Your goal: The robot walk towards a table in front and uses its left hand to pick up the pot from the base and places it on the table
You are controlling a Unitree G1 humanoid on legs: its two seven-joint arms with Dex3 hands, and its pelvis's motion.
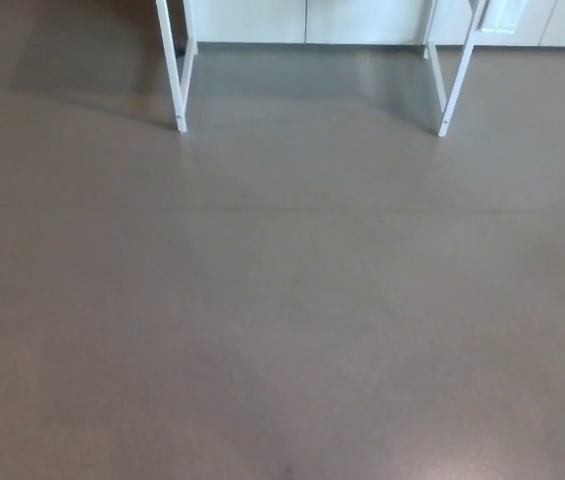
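Hands out of frame, grip cannot be told (floor (pixel 282 330) fills view); table legs (pixel 174 75) along top.

On my head camera feed no part of the robot's body shows: the left hand and the right hand are both out of view, so I can report no colours, shapes, cables or markings.

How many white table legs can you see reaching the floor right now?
2. The left leg stands at the upper left and the right leg at the upper right, both on the grey floor. Farther legs may be hidden beyond the picture's top edge.
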